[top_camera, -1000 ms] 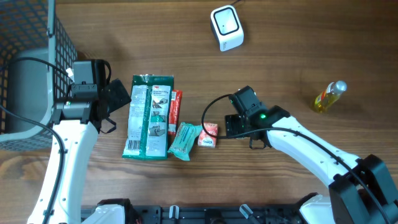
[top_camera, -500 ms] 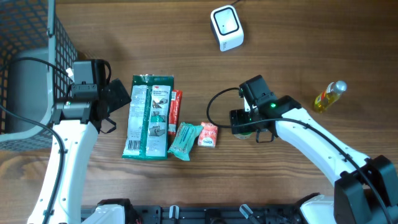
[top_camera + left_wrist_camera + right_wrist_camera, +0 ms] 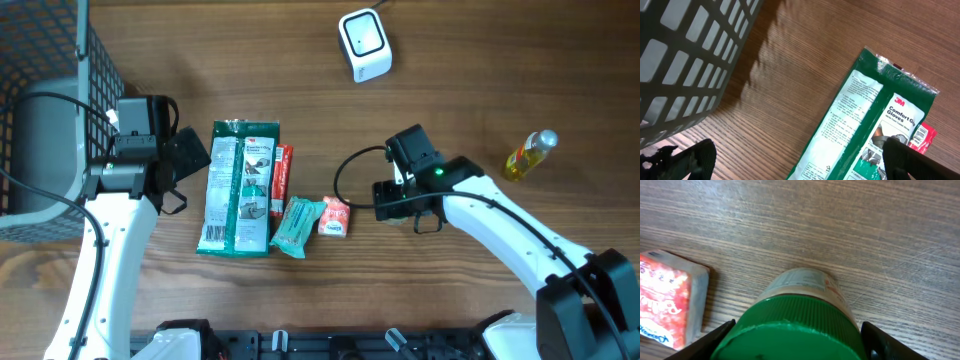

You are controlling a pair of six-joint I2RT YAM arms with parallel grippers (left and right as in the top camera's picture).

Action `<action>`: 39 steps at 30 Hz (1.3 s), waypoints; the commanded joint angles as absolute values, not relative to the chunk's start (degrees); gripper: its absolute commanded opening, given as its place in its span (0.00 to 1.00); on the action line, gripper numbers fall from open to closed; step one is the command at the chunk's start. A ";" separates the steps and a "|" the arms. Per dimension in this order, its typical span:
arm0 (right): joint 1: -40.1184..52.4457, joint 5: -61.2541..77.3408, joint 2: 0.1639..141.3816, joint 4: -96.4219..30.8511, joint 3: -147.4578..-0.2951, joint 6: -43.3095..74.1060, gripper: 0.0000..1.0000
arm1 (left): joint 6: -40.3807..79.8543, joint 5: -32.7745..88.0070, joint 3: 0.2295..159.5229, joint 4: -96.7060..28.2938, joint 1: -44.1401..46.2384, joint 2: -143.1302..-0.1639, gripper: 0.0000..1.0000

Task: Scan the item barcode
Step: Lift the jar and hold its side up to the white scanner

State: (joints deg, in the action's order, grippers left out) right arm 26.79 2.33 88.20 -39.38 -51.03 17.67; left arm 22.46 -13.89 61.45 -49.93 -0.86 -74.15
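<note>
- The green-lidded jar [image 3: 805,287] is seen standing on the tabletop [image 3: 850,215], near a red packet [image 3: 665,300].
- Its lid is flanked by the right hand [image 3: 797,337]; whether it is actually clamped cannot be told.
- The left hand [image 3: 802,160] is held wide apart over the glove pack [image 3: 875,125].

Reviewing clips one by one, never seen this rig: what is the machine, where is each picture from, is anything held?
These are two robot arms at a wooden table. One picture looks down from above; the other two come from a camera on each wrist. On the table: a white scanner, a plastic basket, a green gloves pack, a red pack, a teal packet, a small red packet, a yellow bottle. The left tool is open and empty beside the gloves pack. The right tool straddles the green lid of a jar standing on the table; whether it grips yet I cannot tell.
</note>
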 commanded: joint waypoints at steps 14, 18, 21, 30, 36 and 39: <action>26.74 1.34 88.84 -43.24 -55.44 15.81 0.55 | 23.20 -14.61 61.98 -49.80 -1.08 -74.37 1.00; 26.74 1.37 88.12 -53.04 -64.34 13.47 0.48 | 23.20 -14.63 61.98 -49.80 -1.08 -74.37 1.00; 26.74 1.41 88.12 -61.17 -72.29 13.47 0.43 | 23.20 -14.61 61.98 -49.80 -1.08 -74.37 1.00; 24.27 9.39 88.29 -79.35 -100.42 8.97 0.34 | 23.20 -14.61 61.98 -49.80 -1.08 -74.37 1.00; 22.48 9.56 89.23 -74.98 -104.88 1.30 0.33 | 23.20 -14.61 61.98 -49.80 -1.08 -74.37 1.00; 22.48 9.28 91.61 -72.27 -104.88 -0.16 0.28 | 23.20 -14.63 61.98 -49.80 -1.08 -74.37 1.00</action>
